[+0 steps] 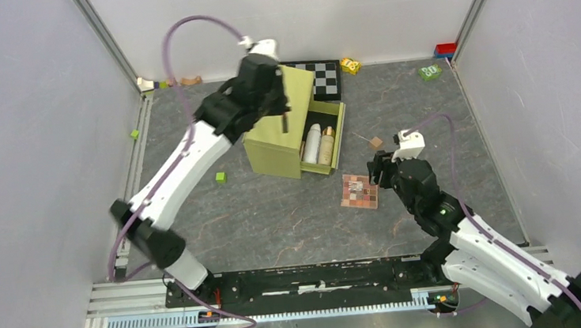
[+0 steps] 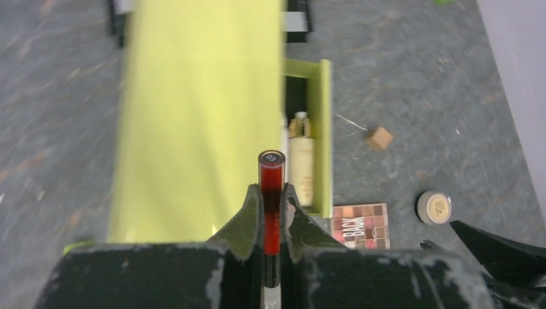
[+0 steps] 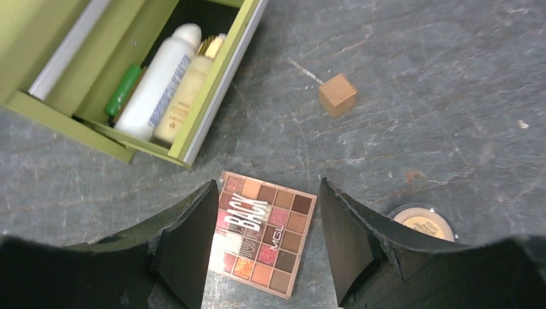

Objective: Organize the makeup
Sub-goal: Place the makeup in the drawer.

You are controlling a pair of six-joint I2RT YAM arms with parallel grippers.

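Holding the red lip gloss tube (image 2: 271,170) is the left gripper (image 2: 271,191), clenched tight on its thin body at the lower centre of the left wrist view. The tube looks light, hard and smooth, so it could slip or roll. A grip near the middle seems best. It hangs above the green box (image 2: 193,96), with the open drawer (image 2: 320,129) just to its right.

Low in the right wrist view lies the eyeshadow palette (image 3: 264,235). It is flat, square and thin, full of little pink and brown squares. It would likely be hard to pinch off the counter (image 3: 418,96), and its edges look like the place to hold. The right gripper (image 3: 267,193) is released, with its fingers wide apart above the palette.

A round peach compact (image 3: 423,224) sits at the lower right. In the upper left, the drawer holds a white bottle (image 3: 161,80), a beige bottle (image 3: 190,90) and a green tube (image 3: 123,90), all smooth and round. A wooden cube (image 3: 338,94) rests apart.
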